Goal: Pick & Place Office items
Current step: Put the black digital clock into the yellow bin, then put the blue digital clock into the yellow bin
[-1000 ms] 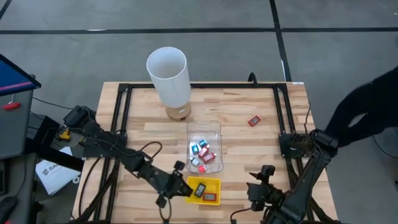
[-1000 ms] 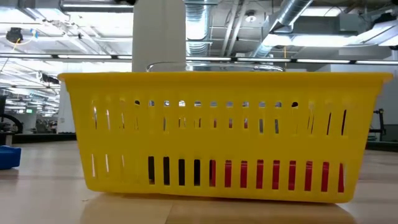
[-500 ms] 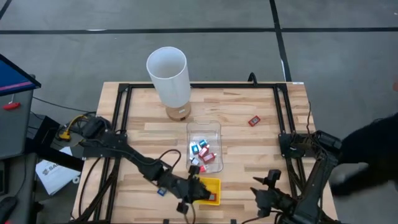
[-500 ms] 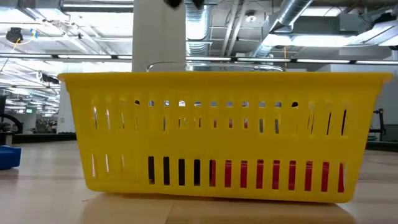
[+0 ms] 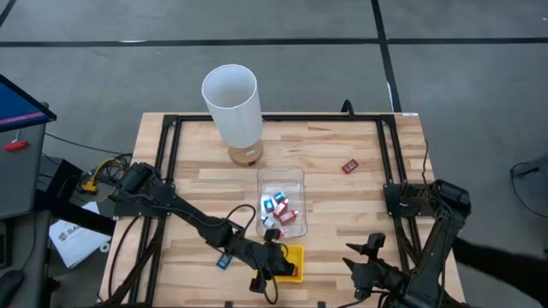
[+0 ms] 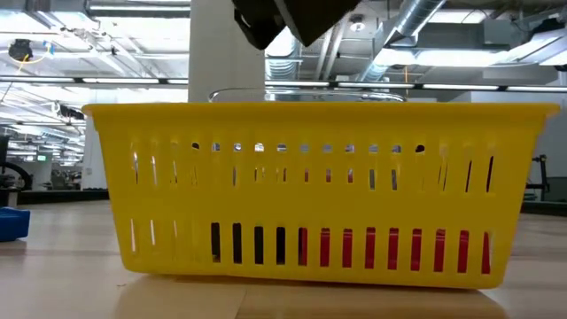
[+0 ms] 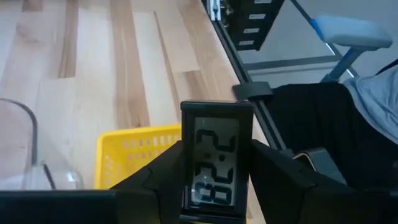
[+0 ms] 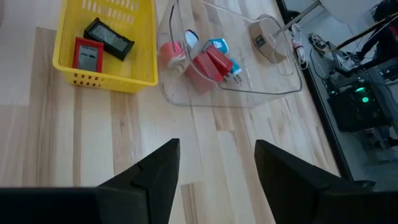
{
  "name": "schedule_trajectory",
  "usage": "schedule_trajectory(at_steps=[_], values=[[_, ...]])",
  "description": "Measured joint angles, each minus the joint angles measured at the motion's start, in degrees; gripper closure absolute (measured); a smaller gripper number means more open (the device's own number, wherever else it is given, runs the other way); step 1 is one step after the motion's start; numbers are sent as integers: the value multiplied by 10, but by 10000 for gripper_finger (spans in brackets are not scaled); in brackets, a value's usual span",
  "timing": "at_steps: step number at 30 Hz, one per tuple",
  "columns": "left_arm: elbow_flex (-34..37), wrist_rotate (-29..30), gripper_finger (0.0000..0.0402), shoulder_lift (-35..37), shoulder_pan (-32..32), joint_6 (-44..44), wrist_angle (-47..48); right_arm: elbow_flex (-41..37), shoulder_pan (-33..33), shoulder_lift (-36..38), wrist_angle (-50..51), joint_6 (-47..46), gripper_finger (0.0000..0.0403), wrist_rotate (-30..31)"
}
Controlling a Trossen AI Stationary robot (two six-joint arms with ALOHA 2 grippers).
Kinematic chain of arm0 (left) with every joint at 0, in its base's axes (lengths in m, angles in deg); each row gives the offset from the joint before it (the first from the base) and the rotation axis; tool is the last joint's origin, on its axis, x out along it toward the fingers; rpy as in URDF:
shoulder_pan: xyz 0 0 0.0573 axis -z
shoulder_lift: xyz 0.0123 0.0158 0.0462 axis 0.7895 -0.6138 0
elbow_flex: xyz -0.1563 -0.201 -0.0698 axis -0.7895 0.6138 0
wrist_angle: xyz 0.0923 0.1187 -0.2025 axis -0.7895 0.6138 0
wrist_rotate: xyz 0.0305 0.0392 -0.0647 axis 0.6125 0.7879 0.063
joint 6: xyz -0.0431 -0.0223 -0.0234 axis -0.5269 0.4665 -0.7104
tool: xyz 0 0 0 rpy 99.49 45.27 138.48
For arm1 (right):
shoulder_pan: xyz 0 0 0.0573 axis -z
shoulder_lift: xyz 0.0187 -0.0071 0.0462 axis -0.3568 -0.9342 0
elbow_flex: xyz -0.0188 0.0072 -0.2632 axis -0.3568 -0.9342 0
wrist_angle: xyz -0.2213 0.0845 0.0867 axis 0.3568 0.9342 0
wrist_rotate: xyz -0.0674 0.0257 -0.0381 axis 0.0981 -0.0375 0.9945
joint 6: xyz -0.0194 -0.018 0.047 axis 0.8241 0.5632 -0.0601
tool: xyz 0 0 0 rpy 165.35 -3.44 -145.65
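My left gripper (image 5: 274, 267) hangs over the yellow tray (image 5: 296, 254) near the table's near edge, shut on a small black office item with an LCD face (image 7: 216, 163). The low view shows the gripper (image 6: 292, 18) above the tray's rim (image 6: 310, 111). A red item (image 8: 89, 55) and a black item (image 8: 109, 36) lie flat on the tray's floor (image 8: 106, 68). The clear bin (image 8: 261, 93) holds red, blue and white pieces. A blue item (image 5: 224, 261) and a red one (image 5: 349, 166) lie on the table. My right gripper (image 5: 366, 257) is open near the near right corner. My left gripper pinches the black LCD item between its two fingers (image 7: 168, 174), one on each long side (image 7: 186, 168) of its lower half. The item's upper end (image 7: 216, 112) sticks out past the fingertips. It is lifted clear, above the yellow tray (image 7: 134, 149).
A tall white cylinder (image 5: 231, 103) stands on a round base at the table's far side, behind the clear bin (image 5: 282, 181). A black frame (image 5: 274, 120) runs around the table. Bare wood lies between the bin and my right arm.
My left gripper has moved toward the table's right, from beside the yellow tray to over it, carrying the black item, and has come into the low view from above. The blue item now shows on the table where the arm was. A dark figure at the right has moved nearer the near right corner.
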Motion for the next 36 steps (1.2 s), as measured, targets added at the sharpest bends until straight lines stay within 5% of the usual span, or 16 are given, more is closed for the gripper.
schedule_trajectory(at_steps=[13, 19, 23, 27, 30, 36], values=[[34, 3, 203, 4, -6, 12, -35, 0, 0, 0, 0, 0, 202, 11], [34, 103, 208, 87, 26, -13, 115, 0, 0, 0, 0, -10, 202, 12], [33, 225, 206, 176, 68, -179, 308, 0, 1, 0, -1, -21, 202, 25], [48, 251, 193, 236, 100, -447, 485, 0, 7, 0, 0, -55, 202, 28], [80, 184, 183, 242, 105, -573, 543, 0, 15, 0, 0, -70, 202, 29], [142, 49, 167, 185, 99, -667, 513, 0, 29, 0, 0, -55, 202, 29]])
